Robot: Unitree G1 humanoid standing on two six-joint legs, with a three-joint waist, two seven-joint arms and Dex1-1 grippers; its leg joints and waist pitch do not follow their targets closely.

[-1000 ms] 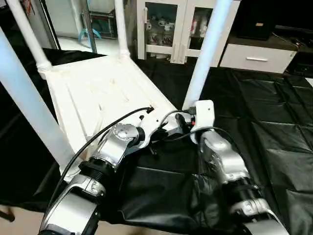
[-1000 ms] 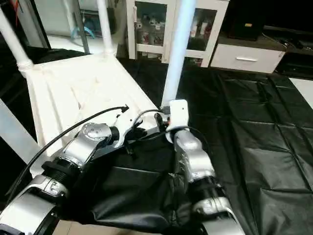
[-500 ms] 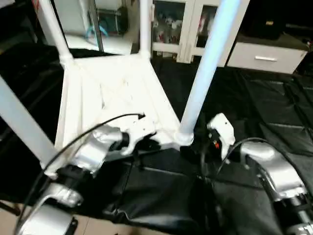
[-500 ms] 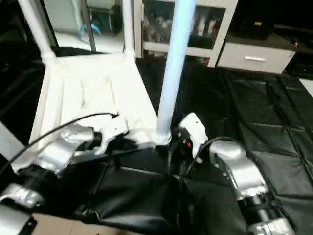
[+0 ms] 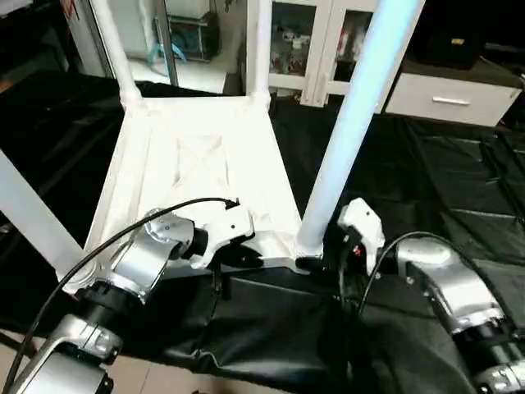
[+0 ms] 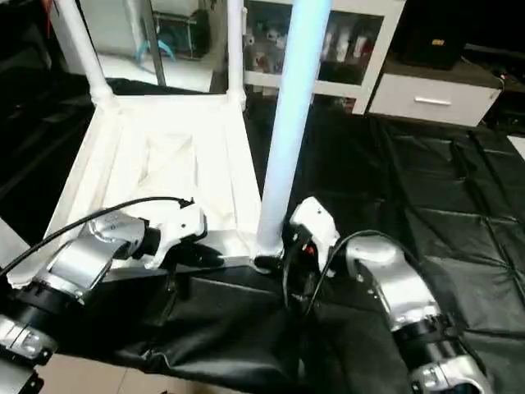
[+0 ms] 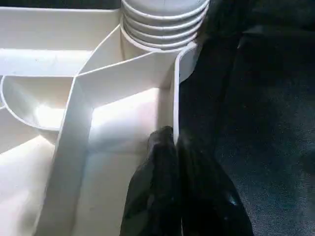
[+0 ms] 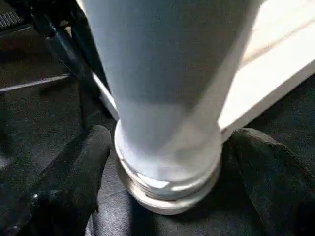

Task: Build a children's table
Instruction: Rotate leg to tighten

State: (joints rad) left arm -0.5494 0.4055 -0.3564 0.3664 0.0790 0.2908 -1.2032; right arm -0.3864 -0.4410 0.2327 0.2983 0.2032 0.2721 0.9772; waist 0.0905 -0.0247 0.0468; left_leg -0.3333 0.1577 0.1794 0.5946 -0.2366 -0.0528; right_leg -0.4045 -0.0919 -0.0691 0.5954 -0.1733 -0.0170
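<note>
The children's table lies upside down, its white ribbed top (image 5: 205, 172) on a black sheet. Upright legs stand at the corners: near right (image 5: 353, 139), near left (image 5: 29, 213), far left (image 5: 115, 49) and far right (image 5: 261, 49). My left gripper (image 7: 172, 140) is shut on the top's near rim (image 7: 174, 93), close to the ribbed collar (image 7: 162, 24) of the near right leg. My right gripper (image 8: 170, 162) is open, one black finger (image 8: 78, 172) on each side of that leg's base (image 8: 167, 147), close to it. In the head view this gripper (image 5: 316, 258) sits at the leg's foot.
A black sheet (image 5: 426, 164) covers the surface around the table, bunched in folds near me (image 5: 271, 328). A white glass-door cabinet (image 5: 312, 41) and a white drawer unit (image 5: 443, 94) stand behind. A black cable (image 5: 123, 238) loops over my left forearm.
My right gripper's fingers have spread wider about the leg's base, and the right forearm has swung out to the right. The head view has shifted. My left gripper keeps its grip.
</note>
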